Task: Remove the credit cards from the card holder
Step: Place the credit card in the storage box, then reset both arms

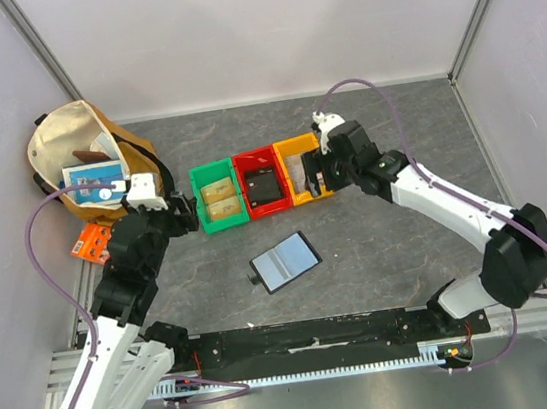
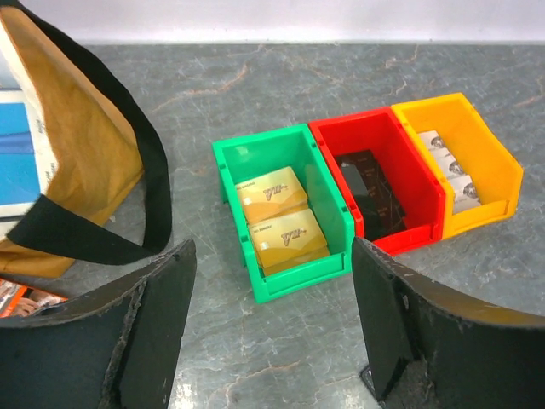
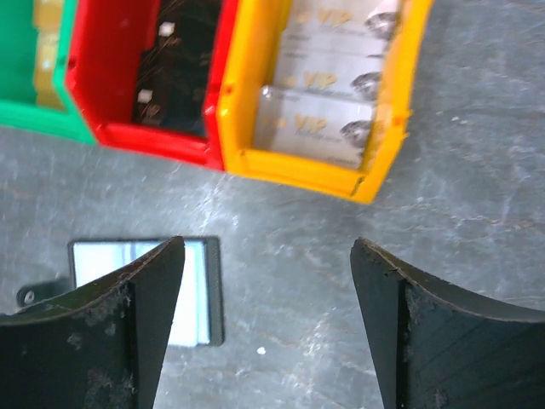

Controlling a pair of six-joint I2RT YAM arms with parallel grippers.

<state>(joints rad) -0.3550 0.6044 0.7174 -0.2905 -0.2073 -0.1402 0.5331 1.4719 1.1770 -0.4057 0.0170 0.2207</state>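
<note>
Your right gripper [image 3: 266,256] stands with its jaws wide and nothing between them, just in front of the yellow bin [image 3: 298,170]. Your left gripper [image 2: 272,256] is equally wide and empty, facing the green bin [image 2: 298,277]. The card holder [image 1: 286,261] lies unfolded on the table, apart from both grippers, in front of the row of bins.

Treat the step in hand as the drop-off end of a transfer: silver cards [image 3: 315,128] lie in the yellow bin, black cards [image 2: 370,192] in the red bin [image 3: 145,141] and gold cards [image 2: 272,192] in the green one. Whether the holder still contains a card cannot be told.

Next, inspect the holder. Any remaining card probably calls for a shallow edge pinch while the other gripper steadies the holder.

The silver cards read "VIP". The print on the gold cards is not legible.
</note>
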